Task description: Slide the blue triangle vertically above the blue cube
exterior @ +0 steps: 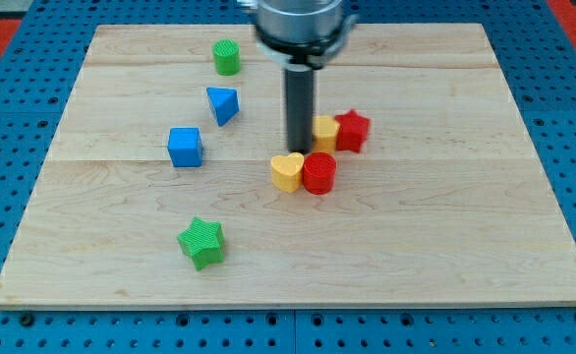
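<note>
The blue triangle [223,104] lies on the wooden board [435,226], up and to the right of the blue cube [185,147]. They are a short gap apart. My tip [300,149] rests on the board to the right of both, about two block widths from the triangle's right side. It sits at the left edge of a cluster of four blocks: a yellow heart [288,171] just below it, a red cylinder [318,173] below right, a yellow block [325,130] partly behind the rod, and a red star [352,130].
A green cylinder [227,57] stands near the board's top, above the triangle. A green star [202,242] lies toward the board's bottom left. A blue pegboard surface [13,49] surrounds the board.
</note>
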Tool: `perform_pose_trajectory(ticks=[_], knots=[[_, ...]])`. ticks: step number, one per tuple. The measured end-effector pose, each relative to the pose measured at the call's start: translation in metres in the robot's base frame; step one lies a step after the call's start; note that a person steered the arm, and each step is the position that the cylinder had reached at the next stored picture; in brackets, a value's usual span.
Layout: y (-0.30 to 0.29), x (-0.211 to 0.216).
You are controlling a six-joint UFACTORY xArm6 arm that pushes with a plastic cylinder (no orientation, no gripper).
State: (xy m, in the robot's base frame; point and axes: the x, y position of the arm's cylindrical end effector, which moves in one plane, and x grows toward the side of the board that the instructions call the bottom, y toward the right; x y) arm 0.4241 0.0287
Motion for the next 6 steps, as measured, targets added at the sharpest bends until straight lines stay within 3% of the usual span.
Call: perform_pose_trajectory(ticks=[2, 3, 4, 6], knots=[[-0.062, -0.073], [-0.081, -0.066], [-0.126, -0.087], [-0.089, -0.087]])
